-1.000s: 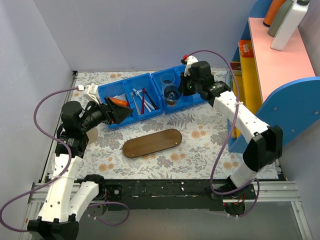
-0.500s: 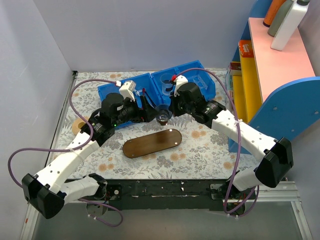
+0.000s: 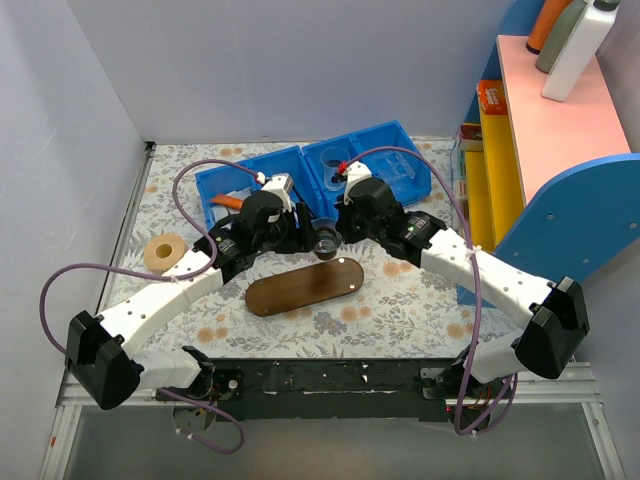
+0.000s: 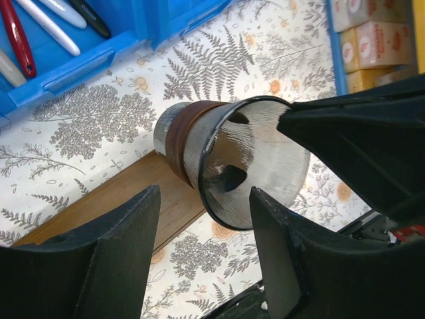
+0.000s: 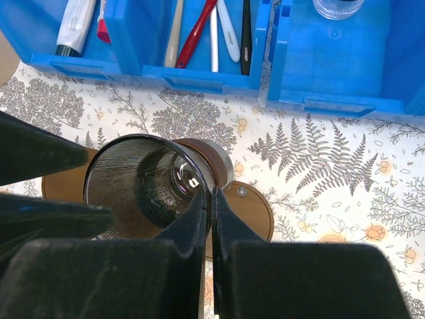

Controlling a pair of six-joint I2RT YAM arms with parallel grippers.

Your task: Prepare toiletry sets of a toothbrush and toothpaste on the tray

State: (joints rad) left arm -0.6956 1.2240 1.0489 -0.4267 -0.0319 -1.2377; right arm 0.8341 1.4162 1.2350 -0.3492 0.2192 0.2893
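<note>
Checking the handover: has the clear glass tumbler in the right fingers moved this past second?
Yes: the tumbler left the blue bin for the far edge of the dark oval wooden tray.

Cup (image 3: 326, 243) now over tray (image 3: 290, 290) (L jaws alongside)

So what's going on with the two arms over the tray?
The right gripper is shut on the rim of a clear brown-banded cup, holding it tilted over the dark brown oval wooden tray. The left gripper, jaws open, sits at the cup's mouth. Nothing lies on the tray; the toothbrushes are in the blue plastic bin.
</note>
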